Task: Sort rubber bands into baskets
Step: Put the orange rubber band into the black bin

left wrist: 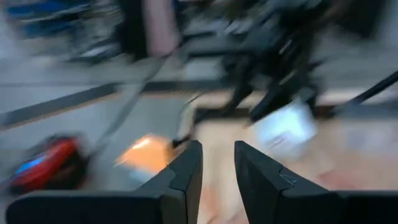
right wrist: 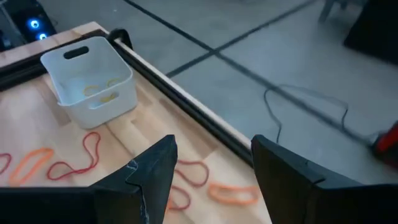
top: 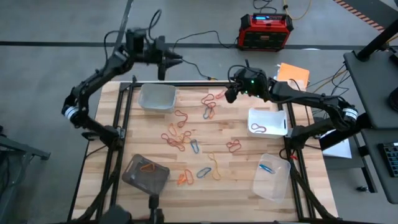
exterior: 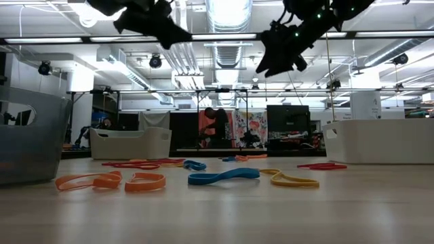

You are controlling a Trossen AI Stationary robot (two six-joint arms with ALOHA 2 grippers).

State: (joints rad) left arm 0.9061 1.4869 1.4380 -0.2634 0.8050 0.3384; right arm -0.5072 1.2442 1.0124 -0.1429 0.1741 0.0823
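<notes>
Many red, orange, yellow and blue rubber bands (top: 186, 140) lie loose on the wooden table (top: 230, 186). There are four baskets. A clear one (top: 157, 98) stands far left and holds yellow bands (right wrist: 99, 93). A white one (top: 268, 121) holds a red band. A clear one (top: 272, 176) holds a blue band. A smoky one (top: 145, 173) holds an orange band. My left gripper (top: 178, 60) hangs high over the table's far edge, slightly open and empty (left wrist: 217, 168). My right gripper (top: 231, 94) is half open and empty (right wrist: 214, 168), up in the air above the far bands (top: 211, 102).
A red-and-black box (top: 265, 31) with cables and an orange sheet (top: 292, 73) lie on the floor beyond the far edge. Black frame rails (top: 121, 124) run along the table's left, right and far sides. In the low view, bands (exterior: 224, 176) lie across the near table.
</notes>
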